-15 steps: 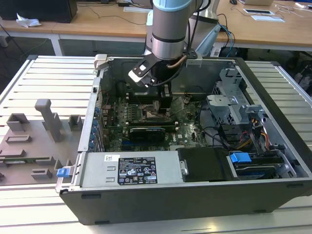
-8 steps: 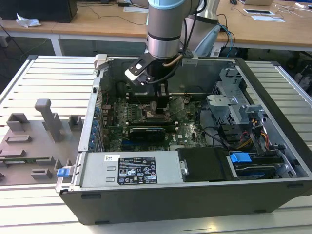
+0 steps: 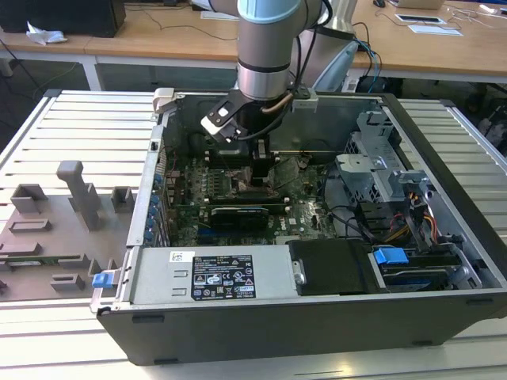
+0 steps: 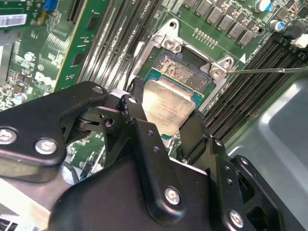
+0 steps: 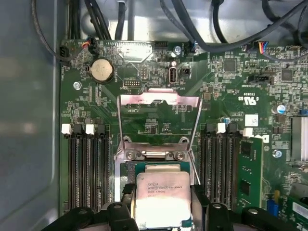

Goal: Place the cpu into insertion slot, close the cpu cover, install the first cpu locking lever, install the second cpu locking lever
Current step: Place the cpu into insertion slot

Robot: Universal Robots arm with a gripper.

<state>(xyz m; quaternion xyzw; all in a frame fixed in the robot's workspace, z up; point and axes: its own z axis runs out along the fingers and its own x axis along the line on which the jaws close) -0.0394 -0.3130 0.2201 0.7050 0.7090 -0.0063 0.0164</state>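
- In the exterior view the arm drops into the open computer case from 12 o'clock; its wrist covers the board around the socket, so the chip is hard to make out there
- The case lies on a slatted tabletop; a grey fixture plate sits outside it at 9 o'clock
- In both wrist views the nearer edge of the cpu is cut off or hidden behind the black fingers
- The jaws are closed on the cpu, one finger against each of two opposite sides, with its silver-grey top facing the cameras
- The cpu hangs over the insertion slot; part of the contact field lies bare beyond the chip's far edge; I cannot tell whether the chip is fully seated or just above
- The cpu cover stands swung up off the socket, hinged at the edge away from the jaws; green board shows through its window
- A thin metal rod runs off from one socket corner; its far end is cut off
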